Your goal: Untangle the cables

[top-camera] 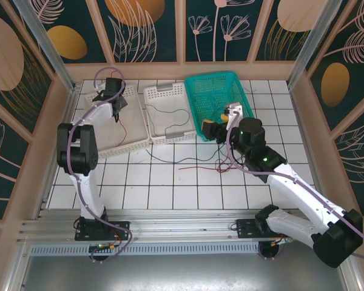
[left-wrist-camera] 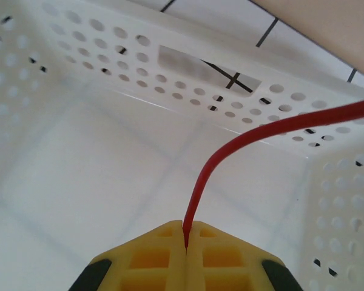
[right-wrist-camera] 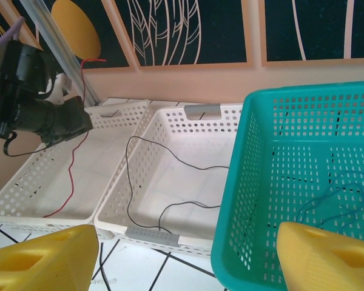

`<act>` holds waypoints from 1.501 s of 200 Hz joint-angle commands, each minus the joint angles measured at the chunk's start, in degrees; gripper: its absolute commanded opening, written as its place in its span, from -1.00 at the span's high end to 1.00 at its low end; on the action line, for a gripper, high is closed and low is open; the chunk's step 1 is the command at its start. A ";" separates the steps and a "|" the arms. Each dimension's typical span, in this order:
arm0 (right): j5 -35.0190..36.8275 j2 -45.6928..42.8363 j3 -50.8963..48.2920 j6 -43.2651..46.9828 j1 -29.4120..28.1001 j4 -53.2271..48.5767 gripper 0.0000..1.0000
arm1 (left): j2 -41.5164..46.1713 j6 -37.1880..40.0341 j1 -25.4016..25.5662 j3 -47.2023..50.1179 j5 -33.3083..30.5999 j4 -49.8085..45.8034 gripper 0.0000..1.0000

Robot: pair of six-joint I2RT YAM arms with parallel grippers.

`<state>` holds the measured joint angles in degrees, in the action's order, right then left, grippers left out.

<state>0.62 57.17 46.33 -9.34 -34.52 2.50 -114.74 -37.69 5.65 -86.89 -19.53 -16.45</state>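
Left hand (top-camera: 116,111), seen from above, is hovering over the left white basket (top-camera: 133,144), clamped on the red cable (top-camera: 124,130), whose tail is trailing onto the basket floor. On the counter (top-camera: 158,194), loose cables (top-camera: 197,162), black and red, are lying crossed between the arms. Tugging one of them is likely to drag the other along rather than part them. The right hand (top-camera: 221,124) is hanging at the near rim of the teal basket (top-camera: 212,79).

From the left wrist, the left hand (left-wrist-camera: 186,231) is pinching the red cable (left-wrist-camera: 242,142) at the very tip of its closed fingers. That hold looks thin, so a quick swing may be letting the wire slide out early. The cable is also arching towards the basket wall, so a release from this height risks draping it over the rim.

From the right wrist, the right hand (right-wrist-camera: 188,237) is standing with its fingers wide apart and holding nothing. A black cable (right-wrist-camera: 128,182) is lying in the middle white basket (right-wrist-camera: 170,236) and a blue cable (right-wrist-camera: 327,200) in the teal basket (right-wrist-camera: 230,200). Dropping from here, a finger may be catching the teal rim and shoving the basket.
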 commanded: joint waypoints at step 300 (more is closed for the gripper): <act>2.54 -1.82 -1.12 -0.30 -1.40 -2.04 -0.56 | -16.59 1.22 -1.92 -5.13 12.78 -10.49 1.00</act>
<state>1.76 55.40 43.59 -9.52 -35.42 1.02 -125.99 -40.01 4.36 -89.65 -7.90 -19.44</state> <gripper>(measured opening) 0.776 0.038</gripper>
